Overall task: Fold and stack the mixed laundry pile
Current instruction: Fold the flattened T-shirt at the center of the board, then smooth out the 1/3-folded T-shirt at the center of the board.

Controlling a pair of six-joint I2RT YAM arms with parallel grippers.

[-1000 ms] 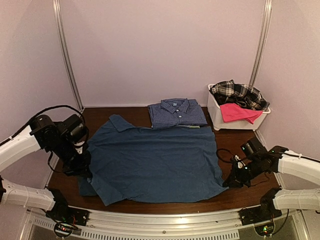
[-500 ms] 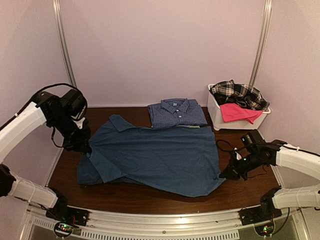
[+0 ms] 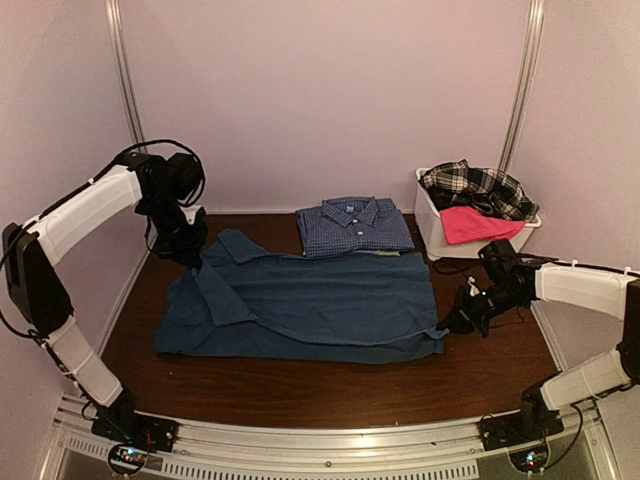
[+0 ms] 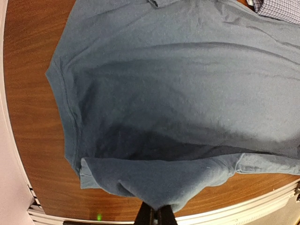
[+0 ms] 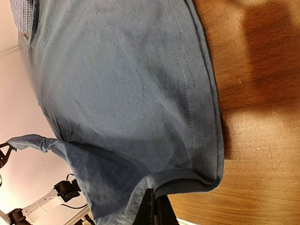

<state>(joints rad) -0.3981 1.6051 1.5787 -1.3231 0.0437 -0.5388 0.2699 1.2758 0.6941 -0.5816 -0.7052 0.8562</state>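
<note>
A plain dark blue T-shirt [image 3: 310, 305] lies spread on the brown table, a strip along its near side being folded back. My left gripper [image 3: 192, 258] is shut on the shirt's left edge near the back left; its wrist view shows the cloth [image 4: 187, 103] pinched in the closed jaws [image 4: 157, 216]. My right gripper [image 3: 447, 324] is shut on the shirt's right hem [image 5: 187, 173] low over the table. A black-and-white plaid shirt [image 3: 478, 186] and a bright pink piece [image 3: 474, 224] sit in the bin. No pale blue piece shows.
A folded blue checked shirt [image 3: 354, 226] lies at the back centre, just behind the T-shirt. The white plastic bin [image 3: 436, 236] stands at the back right by the wall. Bare wood [image 3: 300, 390] shows along the near edge.
Both grippers carried the T-shirt's near edge away from the front toward the back, folding it over. The left arm swung from the near left to the back left; the right moved back.
</note>
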